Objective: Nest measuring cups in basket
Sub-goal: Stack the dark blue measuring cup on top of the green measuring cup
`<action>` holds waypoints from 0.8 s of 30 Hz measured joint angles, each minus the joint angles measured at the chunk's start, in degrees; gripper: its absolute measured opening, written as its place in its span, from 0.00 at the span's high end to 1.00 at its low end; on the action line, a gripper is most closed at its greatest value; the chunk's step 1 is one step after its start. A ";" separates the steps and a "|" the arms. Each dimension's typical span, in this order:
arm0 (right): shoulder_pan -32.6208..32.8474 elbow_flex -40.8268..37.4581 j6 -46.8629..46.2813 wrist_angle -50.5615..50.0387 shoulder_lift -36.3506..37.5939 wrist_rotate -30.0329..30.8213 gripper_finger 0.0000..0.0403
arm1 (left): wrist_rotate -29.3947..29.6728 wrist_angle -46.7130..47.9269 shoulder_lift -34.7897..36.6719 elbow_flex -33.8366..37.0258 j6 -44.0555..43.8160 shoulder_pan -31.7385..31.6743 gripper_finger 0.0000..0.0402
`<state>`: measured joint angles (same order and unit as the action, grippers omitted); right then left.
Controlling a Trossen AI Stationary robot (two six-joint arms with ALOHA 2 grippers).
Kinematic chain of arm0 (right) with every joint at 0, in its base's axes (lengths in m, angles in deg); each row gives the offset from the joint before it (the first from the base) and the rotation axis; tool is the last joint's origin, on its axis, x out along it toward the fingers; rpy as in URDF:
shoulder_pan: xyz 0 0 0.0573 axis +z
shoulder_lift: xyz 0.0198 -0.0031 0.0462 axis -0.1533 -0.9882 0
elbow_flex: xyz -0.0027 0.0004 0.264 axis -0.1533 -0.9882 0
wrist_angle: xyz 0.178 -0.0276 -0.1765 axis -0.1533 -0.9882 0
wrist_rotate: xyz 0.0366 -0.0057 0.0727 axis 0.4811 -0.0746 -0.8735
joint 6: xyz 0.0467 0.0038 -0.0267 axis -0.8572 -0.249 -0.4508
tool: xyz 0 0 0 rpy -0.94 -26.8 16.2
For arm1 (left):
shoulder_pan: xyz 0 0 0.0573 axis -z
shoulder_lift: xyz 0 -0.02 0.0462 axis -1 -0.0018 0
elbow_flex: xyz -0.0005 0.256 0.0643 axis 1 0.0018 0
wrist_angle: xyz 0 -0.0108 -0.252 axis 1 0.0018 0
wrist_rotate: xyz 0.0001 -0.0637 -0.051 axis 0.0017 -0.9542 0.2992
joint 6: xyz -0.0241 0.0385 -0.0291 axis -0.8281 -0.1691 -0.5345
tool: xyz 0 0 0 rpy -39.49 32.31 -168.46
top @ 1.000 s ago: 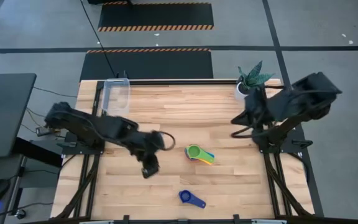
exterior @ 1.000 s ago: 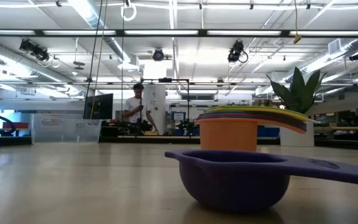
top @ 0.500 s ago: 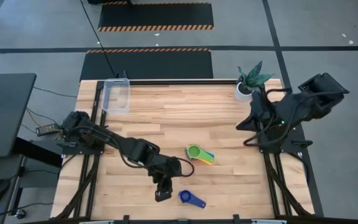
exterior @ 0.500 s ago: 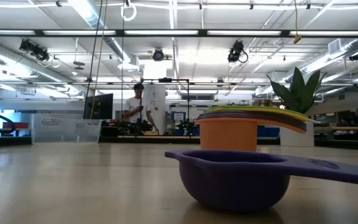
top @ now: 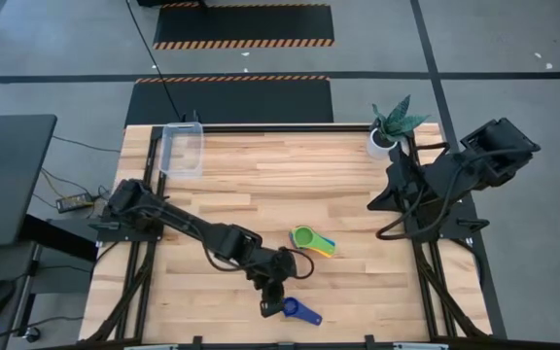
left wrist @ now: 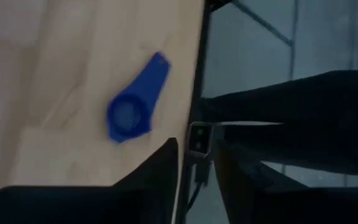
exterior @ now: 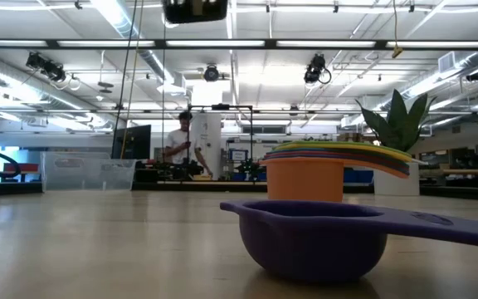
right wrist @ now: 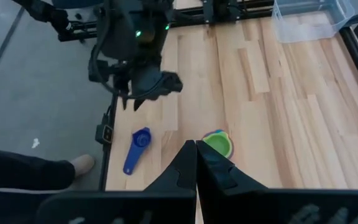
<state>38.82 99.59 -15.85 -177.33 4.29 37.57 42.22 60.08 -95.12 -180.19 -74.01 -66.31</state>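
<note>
A single blue measuring cup lies on its bowl near the table's near edge; the low view shows it close up. A nested stack of cups, green on top, stands mid-table. The clear basket sits at the far left corner. My left gripper hovers open just left of the blue cup and above it, touching nothing. My right gripper waits shut at the table's right side.
A white pot with a green plant stands at the far right corner. Bare wood lies between the stack and the basket. A person stands in the room beyond the table. A shoe shows on the floor by the near edge.
My left arm has swept from the table's left-middle toward the near edge and to the right, ending beside the blue cup; its gripper now shows at the top of the low view. My right arm has drawn back slightly. The cups have not moved.
</note>
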 joint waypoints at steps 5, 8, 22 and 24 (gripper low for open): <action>0.00 0.00 0.00 0.00 0.04 0.11 0.99 | 0.50 -7.03 -2.92 -0.02 13.45 1.73 0.67; 0.00 0.00 0.00 0.00 0.07 0.13 0.99 | 1.46 -9.55 -5.11 0.00 24.48 3.48 0.66; 0.00 0.00 0.00 0.00 0.07 1.74 0.99 | 20.96 -7.77 -10.69 0.01 51.25 9.54 0.67; 0.00 0.00 -0.02 0.00 0.07 2.31 0.99 | 21.52 -7.73 -11.18 -0.02 53.21 9.56 0.67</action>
<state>38.82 99.59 -15.87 -177.33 4.36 39.88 63.74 52.35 -106.31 -180.21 -20.79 -56.75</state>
